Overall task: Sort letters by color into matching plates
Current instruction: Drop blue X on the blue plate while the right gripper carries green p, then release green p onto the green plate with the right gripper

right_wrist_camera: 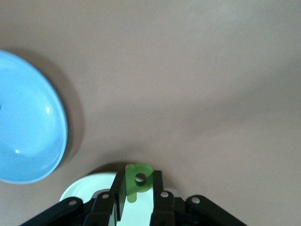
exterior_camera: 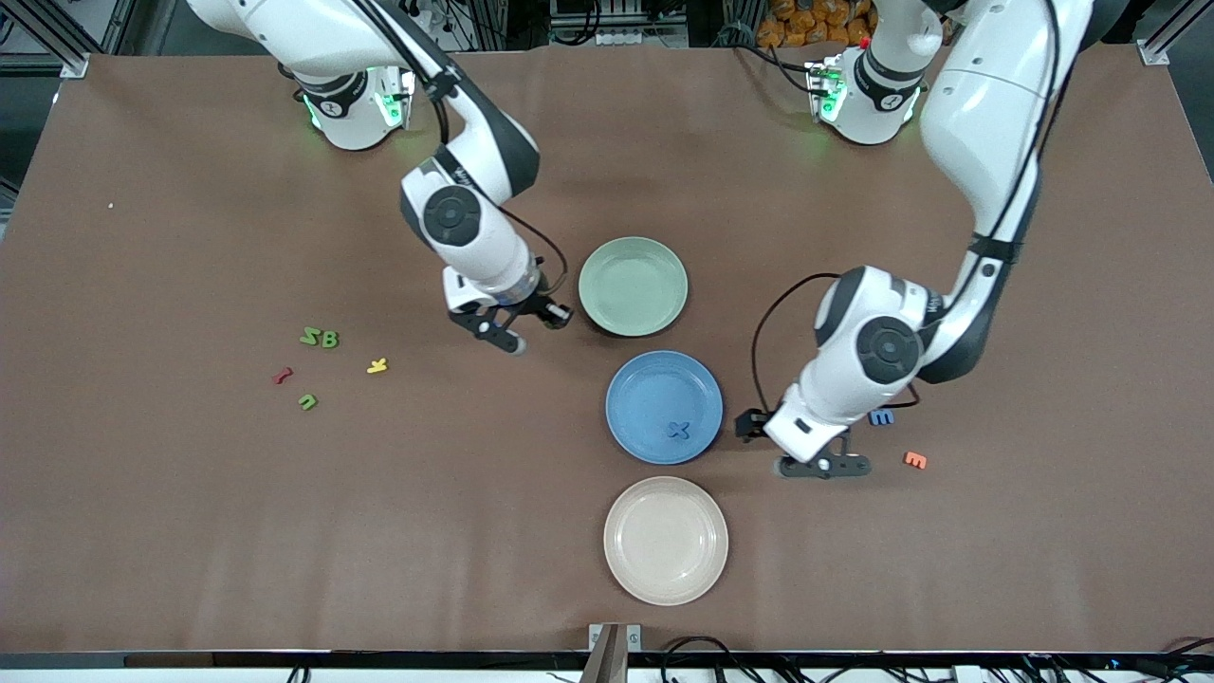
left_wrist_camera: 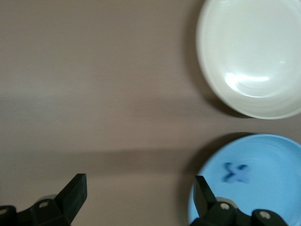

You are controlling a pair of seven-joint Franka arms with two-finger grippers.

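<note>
My right gripper (exterior_camera: 533,328) (right_wrist_camera: 138,189) hangs at the rim of the pale green plate (exterior_camera: 633,286) (right_wrist_camera: 82,188), on the side toward the right arm's end, shut on a green letter P (right_wrist_camera: 138,181). The blue plate (exterior_camera: 664,406) (left_wrist_camera: 268,183) holds a blue X (exterior_camera: 677,430) (left_wrist_camera: 234,172). My left gripper (exterior_camera: 823,466) (left_wrist_camera: 139,197) hangs open and empty over bare table, beside the blue plate toward the left arm's end. A blue letter E (exterior_camera: 882,416) lies by the left arm. Three green letters (exterior_camera: 320,338) (exterior_camera: 307,401) lie toward the right arm's end.
A beige plate (exterior_camera: 666,540) (left_wrist_camera: 254,56) sits nearer the front camera than the blue plate. An orange letter (exterior_camera: 915,460) lies near the blue E. A red letter (exterior_camera: 282,376) and a yellow letter (exterior_camera: 377,365) lie among the green ones.
</note>
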